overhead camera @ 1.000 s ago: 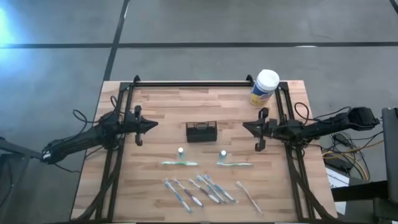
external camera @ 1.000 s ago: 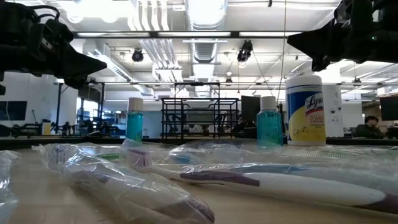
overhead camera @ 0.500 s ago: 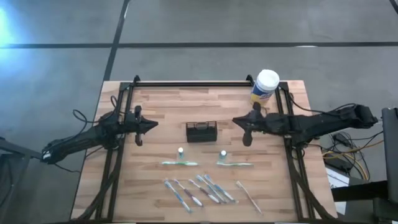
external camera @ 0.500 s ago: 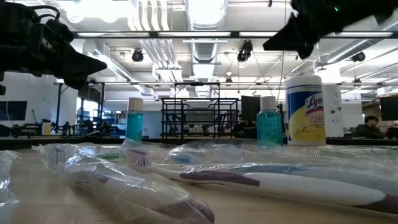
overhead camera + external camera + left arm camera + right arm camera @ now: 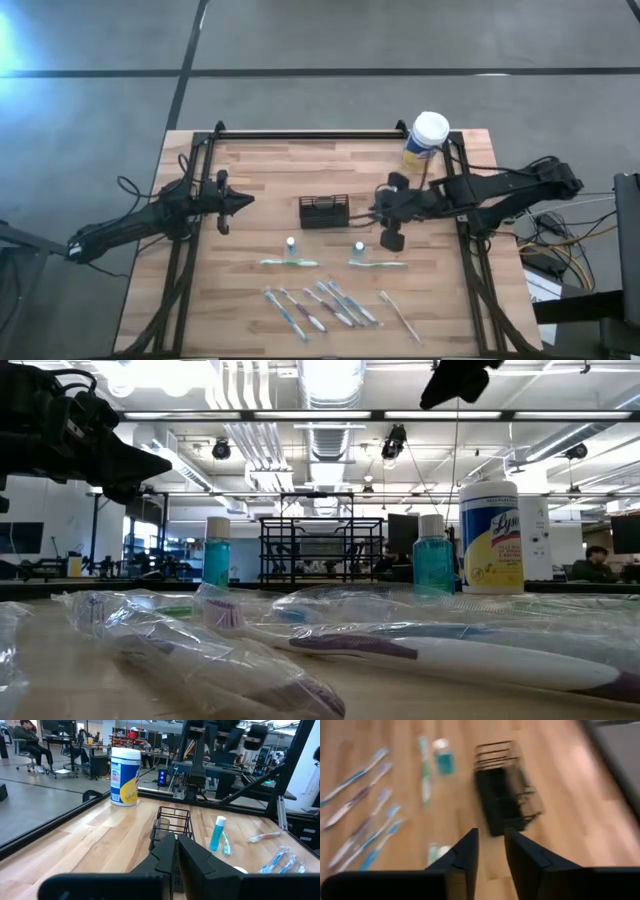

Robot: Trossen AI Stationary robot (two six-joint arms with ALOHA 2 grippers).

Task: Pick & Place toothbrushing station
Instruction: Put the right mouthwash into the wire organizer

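The small black wire basket stands upright at the table's middle, also in the left wrist view and the right wrist view. Nearer the front lie two green-white toothbrushes, each beside a small teal white-capped bottle. Several wrapped toothbrushes lie near the front edge. My right gripper hangs open above the table just right of the basket, tipped downward toward it. My left gripper waits shut and level at the table's left, pointing at the basket.
A white-lidded, yellow-labelled canister stands at the far right corner, close behind my right arm. Black frame rails run along the table's left, right and far sides. Bare wood lies between the basket and the far rail.
My right gripper has risen from its place at the right rail and swung toward the table's middle, ending beside the basket. It has tipped from level to slanting downward. Nothing on the table has moved.
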